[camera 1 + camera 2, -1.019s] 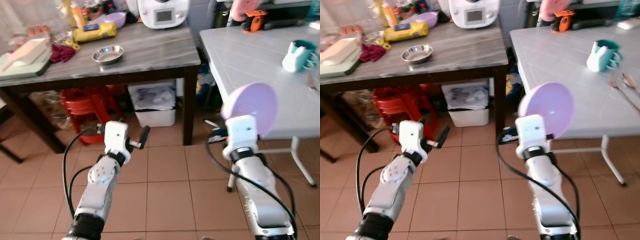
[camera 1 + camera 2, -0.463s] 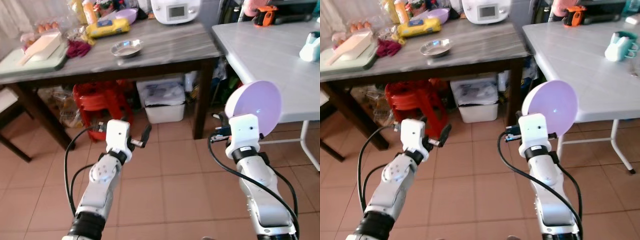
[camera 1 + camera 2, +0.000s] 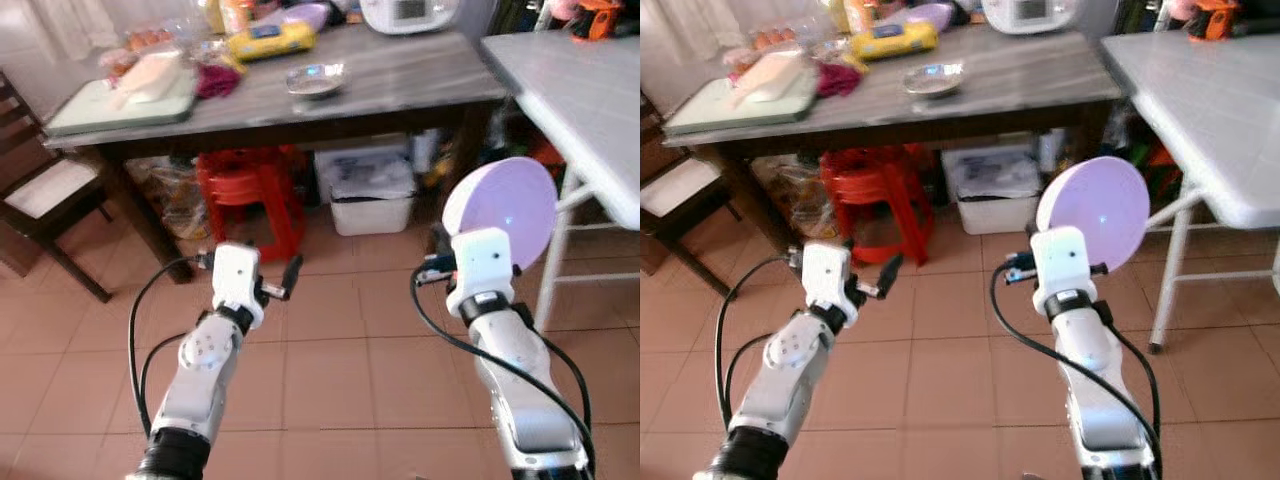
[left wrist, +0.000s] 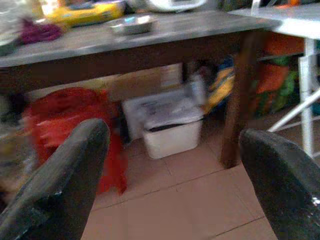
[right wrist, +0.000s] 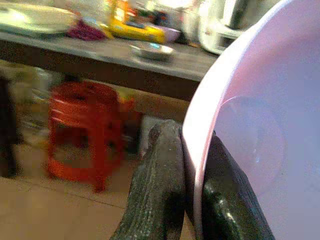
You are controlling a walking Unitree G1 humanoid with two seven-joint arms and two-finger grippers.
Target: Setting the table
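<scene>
The right gripper (image 5: 187, 200) is closed on the rim of a lilac bowl (image 3: 500, 212), its two black fingers (image 5: 155, 200) pinched against either face of the edge. The bowl is held upright on its edge above the wrist, its hollow face turned toward the camera, at about 3 o'clock in the head views. It is carried over open tiled floor (image 3: 330, 360), apart from both tables.

The left gripper (image 3: 280, 283) is held at about 9 o'clock, its fingers (image 4: 65, 175) spread wide with nothing between them.

Ahead, at 12 o'clock, a dark wooden table (image 3: 400, 90) with a grey top is seen; its near edge runs across the upper part of the scene. A small steel bowl (image 3: 315, 80) is set close to that edge, with a yellow packet (image 3: 270, 40) and a purple bowl (image 3: 305, 15) behind it, and a green cutting board (image 3: 120, 100) toward 10 o'clock. Under the table a red stool (image 3: 250, 190) and a white bin (image 3: 370, 190) are tucked beside each other. A wooden chair (image 3: 45, 195) stands at 9 to 10 o'clock. At 2 o'clock the corner of a white folding table (image 3: 580, 100) juts in, its edge just behind the lilac bowl, its slanted leg (image 3: 560, 240) reaching the floor. A strip of bare tiles lies between the grippers and the furniture.
</scene>
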